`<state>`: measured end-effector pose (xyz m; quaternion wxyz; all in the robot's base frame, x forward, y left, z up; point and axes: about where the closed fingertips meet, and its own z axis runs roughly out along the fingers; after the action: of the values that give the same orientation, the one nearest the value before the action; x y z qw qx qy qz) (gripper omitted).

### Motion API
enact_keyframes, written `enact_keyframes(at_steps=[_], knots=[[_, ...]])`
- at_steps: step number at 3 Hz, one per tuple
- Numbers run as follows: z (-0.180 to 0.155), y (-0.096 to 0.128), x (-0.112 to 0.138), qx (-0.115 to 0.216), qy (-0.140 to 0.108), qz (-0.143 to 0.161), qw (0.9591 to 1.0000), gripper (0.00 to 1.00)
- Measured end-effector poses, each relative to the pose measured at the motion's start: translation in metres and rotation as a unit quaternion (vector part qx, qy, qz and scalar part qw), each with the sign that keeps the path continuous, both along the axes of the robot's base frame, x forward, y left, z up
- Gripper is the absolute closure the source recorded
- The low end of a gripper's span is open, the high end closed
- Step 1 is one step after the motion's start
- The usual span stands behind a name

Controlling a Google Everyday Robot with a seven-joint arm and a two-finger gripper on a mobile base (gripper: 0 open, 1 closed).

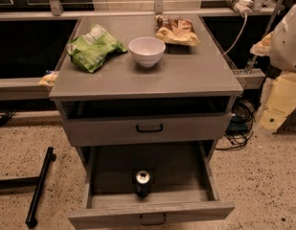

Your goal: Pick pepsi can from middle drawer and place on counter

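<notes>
Standing upright in the open grey middle drawer (195, 211), a dark-blue pepsi can (142, 183) invites grasping — pale gripper (280, 102) off its right, open and empty.

Grey surface (195, 75) and middle drawer (114, 217); green bag (92, 47), white bowl (146, 51), yellow-brown bag (176, 31); dark blue, silver-topped pepsi can (142, 183); cream tool (281, 99) at right edge.

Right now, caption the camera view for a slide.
Pepsi can upright in the open middle drawer; bowl and snack bags on counter; gripper at right edge.
</notes>
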<state>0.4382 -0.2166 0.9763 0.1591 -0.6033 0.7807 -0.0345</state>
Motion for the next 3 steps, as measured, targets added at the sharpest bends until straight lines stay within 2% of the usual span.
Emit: enact_keyframes(at_steps=[1,2,3], knots=[[0.0,0.0,0.0,0.0,0.0,0.0,1.0,0.0],[-0.004,0.001,0.0,0.008,-0.004,0.0,1.0,0.19],[-0.037,0.01,-0.006,0.045,-0.004,0.003,0.999,0.42]])
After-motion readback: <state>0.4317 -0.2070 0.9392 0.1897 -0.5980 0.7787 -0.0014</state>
